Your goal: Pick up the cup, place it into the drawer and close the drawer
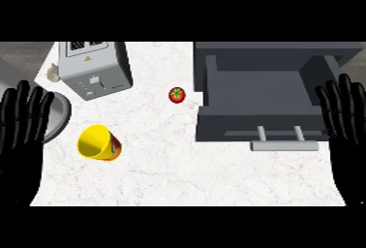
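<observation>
While both hands rest idle, left hand (25,123) at the left edge and right hand (344,114) at the right, fingers straight and spread, holding nothing, the yellow cup (99,142) stands upright on the counter (186,174), mouth facing up. Likely light, rigid, slick; grip across the body near the rim. Further back: open grey drawer (261,99) with handle (283,144), tomato (177,95), toaster (95,69).

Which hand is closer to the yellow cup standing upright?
Left. The left hand rests open just left of the yellow cup; the right hand is far across, by the grey drawer.
</observation>
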